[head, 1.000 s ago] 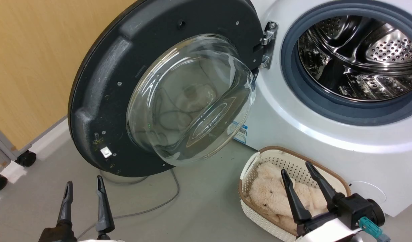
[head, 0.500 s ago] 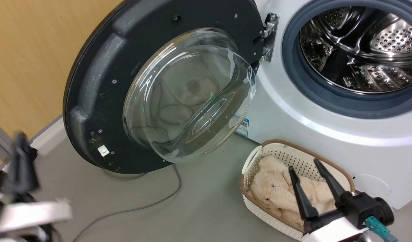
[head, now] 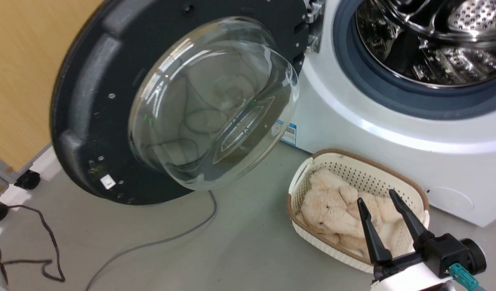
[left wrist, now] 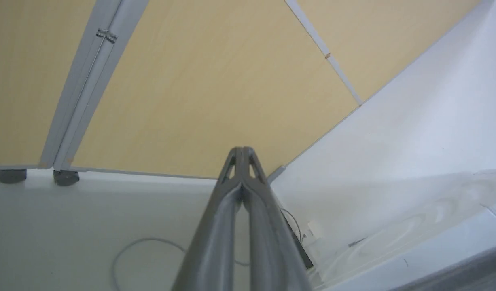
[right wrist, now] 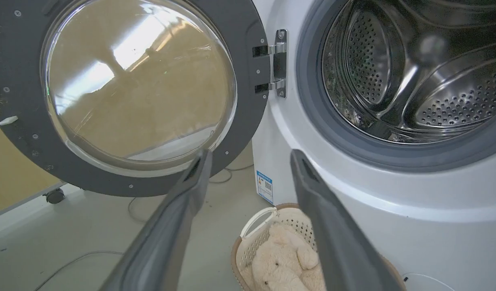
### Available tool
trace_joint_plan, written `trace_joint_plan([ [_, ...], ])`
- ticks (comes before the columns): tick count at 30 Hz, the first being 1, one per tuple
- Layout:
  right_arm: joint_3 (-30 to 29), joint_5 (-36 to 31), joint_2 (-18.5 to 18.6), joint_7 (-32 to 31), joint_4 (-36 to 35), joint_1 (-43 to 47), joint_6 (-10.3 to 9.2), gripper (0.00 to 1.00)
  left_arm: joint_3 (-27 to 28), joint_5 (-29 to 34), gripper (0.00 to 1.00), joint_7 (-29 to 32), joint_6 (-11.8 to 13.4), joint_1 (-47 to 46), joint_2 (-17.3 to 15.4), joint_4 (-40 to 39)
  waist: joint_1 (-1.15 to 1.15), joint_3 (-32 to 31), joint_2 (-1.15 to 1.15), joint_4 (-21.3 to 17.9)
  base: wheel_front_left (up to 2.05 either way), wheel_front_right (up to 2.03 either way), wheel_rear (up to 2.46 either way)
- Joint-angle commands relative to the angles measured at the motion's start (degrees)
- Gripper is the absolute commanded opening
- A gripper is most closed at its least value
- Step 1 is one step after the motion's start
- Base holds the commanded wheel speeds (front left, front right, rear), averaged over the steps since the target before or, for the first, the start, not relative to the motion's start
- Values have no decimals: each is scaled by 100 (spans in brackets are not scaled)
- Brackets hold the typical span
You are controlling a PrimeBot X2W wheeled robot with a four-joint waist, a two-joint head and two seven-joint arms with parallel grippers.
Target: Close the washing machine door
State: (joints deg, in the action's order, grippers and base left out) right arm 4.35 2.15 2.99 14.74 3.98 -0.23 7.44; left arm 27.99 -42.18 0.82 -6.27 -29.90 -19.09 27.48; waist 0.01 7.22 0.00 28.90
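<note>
We found the washing machine door [head: 207, 101] swung wide open, hanging from its hinge [head: 312, 20] on the left of the washing machine [head: 373, 133], its glass bowl bulging toward us and the steel drum [head: 434, 44] bare. From the right gripper [head: 375, 195] the door lay up and to the left. That gripper was spread wide, held nothing, and hovered over the white basket [head: 393, 169] with the plush toy [head: 333, 206], just in front of the machine. The left gripper [left wrist: 242, 151] had its fingers pressed together on nothing, pointing at the wooden panel [left wrist: 199, 93] with a pale surface close on its right. We could not tell whether that was the door's outer face or the machine's side. We judged the left arm the nearer one for pushing the free edge rightward about the upright hinge. The basket sat near the door's likely sweep, and a grey cable [head: 171, 238] trailed across the floor below the door.
</note>
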Motion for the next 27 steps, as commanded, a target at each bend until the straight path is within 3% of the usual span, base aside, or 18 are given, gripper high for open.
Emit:
trace_joint_plan([
  [1,5,-12,-12,26,-4,-23,5,100,184,-308,0,194,13,-224,-31,332,-1,92,0,-91,0,0,0],
  [4,11,-18,-12,26,40,-85,5,100,528,-952,0,797,158,-594,-83,1065,-1,157,0,-166,0,0,0],
  [5,19,-28,-12,26,58,-132,5,100,965,-1673,0,1376,214,-925,-144,1690,-1,200,0,-222,0,0,0],
  [10,8,-33,-12,26,77,-124,5,100,1169,-2392,0,2457,123,-1218,-138,2217,-1,184,0,-250,0,0,0],
  [17,19,7,-12,26,129,-114,5,100,1008,-2945,0,3798,-86,-1106,116,2019,-1,61,0,-253,0,0,0],
  [27,-18,187,-12,26,222,10,5,100,451,-3140,0,5214,-118,-302,488,990,-1,-279,0,-302,0,0,0],
])
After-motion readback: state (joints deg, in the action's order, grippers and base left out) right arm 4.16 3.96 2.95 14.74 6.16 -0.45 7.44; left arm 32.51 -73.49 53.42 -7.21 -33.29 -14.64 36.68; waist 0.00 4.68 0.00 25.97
